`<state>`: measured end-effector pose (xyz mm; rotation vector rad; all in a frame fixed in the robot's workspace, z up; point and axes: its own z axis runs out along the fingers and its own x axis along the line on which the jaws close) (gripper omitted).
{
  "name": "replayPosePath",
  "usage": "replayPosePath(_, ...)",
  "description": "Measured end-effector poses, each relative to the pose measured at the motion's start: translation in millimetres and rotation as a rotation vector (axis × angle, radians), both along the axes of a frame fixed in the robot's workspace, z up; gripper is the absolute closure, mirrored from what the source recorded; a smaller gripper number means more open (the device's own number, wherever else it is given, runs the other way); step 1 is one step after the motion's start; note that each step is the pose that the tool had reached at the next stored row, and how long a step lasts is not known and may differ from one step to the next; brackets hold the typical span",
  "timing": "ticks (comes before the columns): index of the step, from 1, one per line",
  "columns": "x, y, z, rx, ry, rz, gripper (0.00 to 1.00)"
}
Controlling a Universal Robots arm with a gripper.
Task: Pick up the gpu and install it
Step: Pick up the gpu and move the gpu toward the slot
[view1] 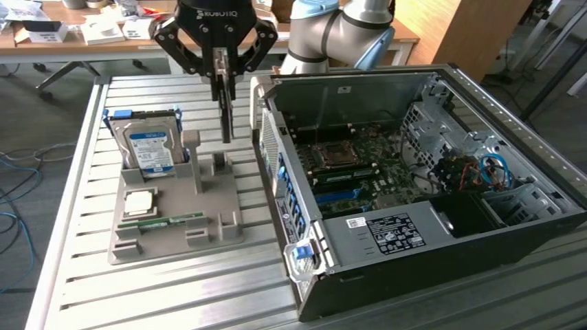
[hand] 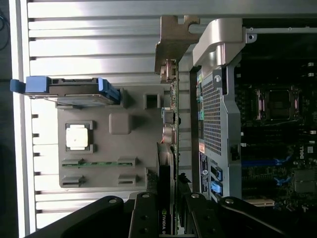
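The gpu (view1: pixel 224 110) hangs vertically and edge-on from my gripper (view1: pixel 218 65), which is shut on its top end. It is a thin dark card, lifted just above the upright slots of the grey holder (view1: pixel 174 230), between the hard drive and the open computer case (view1: pixel 413 206). In the wrist view the gpu (hand: pixel 167 168) runs out from between my gripper's (hand: pixel 167 208) fingers, and its grey metal bracket (hand: pixel 171 44) is at the far end, beside the case's rear panel (hand: pixel 213 114).
The holder carries a silver hard drive with a blue label (view1: pixel 151 148), a processor chip (view1: pixel 139 201) and a green memory stick (view1: pixel 170 221). The case lies open with its motherboard (view1: pixel 348 165) exposed. Everything rests on a slatted aluminium table (view1: pixel 183 295); a cluttered desk (view1: pixel 82 31) stands behind.
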<state>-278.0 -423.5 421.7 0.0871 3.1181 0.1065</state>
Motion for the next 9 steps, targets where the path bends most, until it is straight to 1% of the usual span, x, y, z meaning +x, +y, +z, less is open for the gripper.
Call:
replayPosePath(5, 7.2, 0.0, 0.0, 0.0003, -0.0001, 0.0, 0.74)
replayPosePath(9, 14.8, 0.0, 0.0, 0.0035, 0.0, 0.0, 0.74)
